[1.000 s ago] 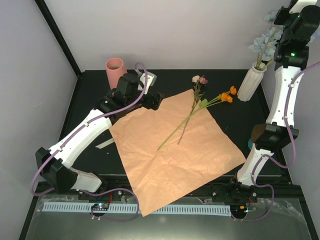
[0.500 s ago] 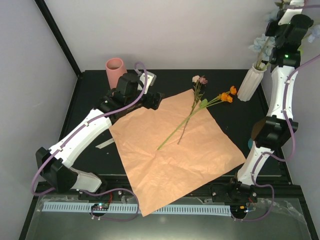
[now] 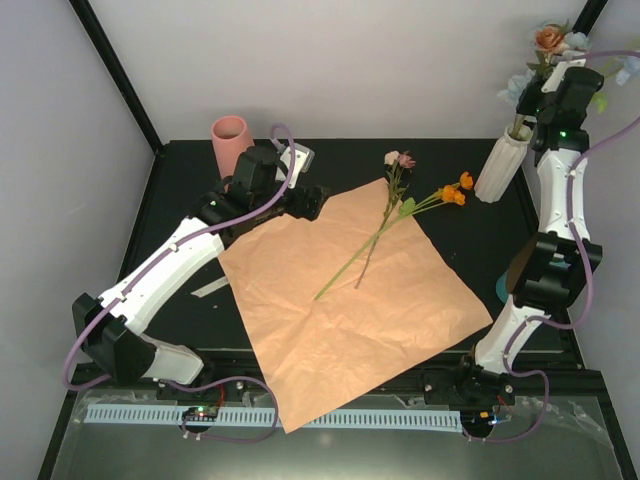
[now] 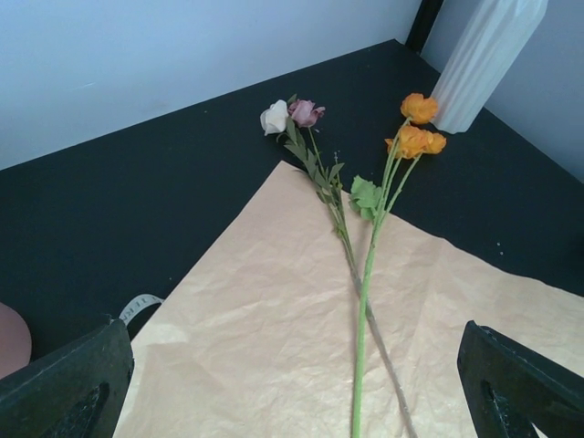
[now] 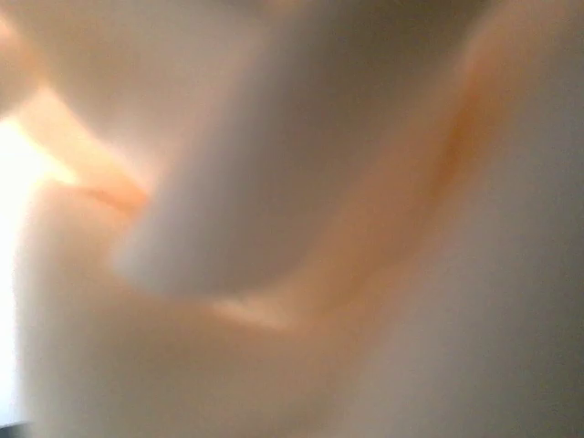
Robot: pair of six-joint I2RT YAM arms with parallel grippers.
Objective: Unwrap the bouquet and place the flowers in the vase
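A curled white strip lies on the tabletop beside the paper sheet; anything printed on it is too small to read. The right wrist view is a peach and cream blur from edge to edge, so I cannot tell whether the right claw is released or clenched. Seen from above, it hangs over the white vase at the tabletop's far right corner. Blue blooms stand in the vase, and a peach bloom shows just above the claw. The left wrist view cuts the vase off below its neck. The left claw is released, fingers wide, at the sheet's far left edge. A pink-and-white stem and an orange stem lie crossed over the sheet's far corner. A teal thing at the right edge is mostly hidden behind the right arm.
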